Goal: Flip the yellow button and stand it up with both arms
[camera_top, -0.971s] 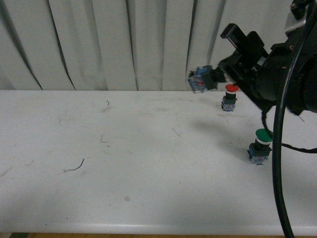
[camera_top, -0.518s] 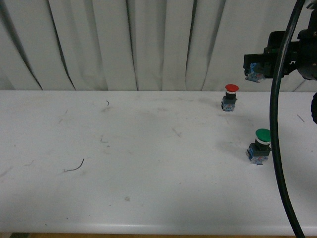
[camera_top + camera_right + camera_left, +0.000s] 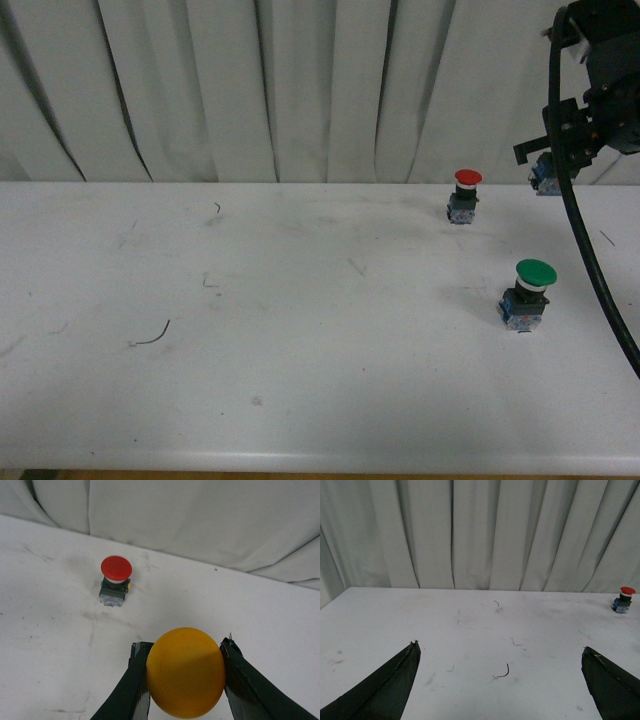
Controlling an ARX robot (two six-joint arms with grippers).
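Note:
My right gripper [image 3: 184, 652] is shut on the yellow button [image 3: 185, 672]. Its round yellow-orange cap faces the right wrist camera and fills the gap between the black fingers. In the front view the right gripper [image 3: 550, 165] hangs at the far right, above the table's back edge, and only the button's blue-grey base [image 3: 546, 179] shows under it. My left gripper [image 3: 500, 652] is open and empty over the white table [image 3: 470, 630]. The left arm is out of the front view.
A red-capped button [image 3: 464, 195] stands at the back right, also in the right wrist view [image 3: 115, 580] and left wrist view [image 3: 623, 600]. A green-capped button [image 3: 527, 293] stands nearer the front right. A small curved wire [image 3: 152, 336] lies left. A thick black cable [image 3: 590, 260] hangs at the right.
My right arm has swung from above the red button to the far right, carrying the yellow button. It has dropped a little since half a second ago.

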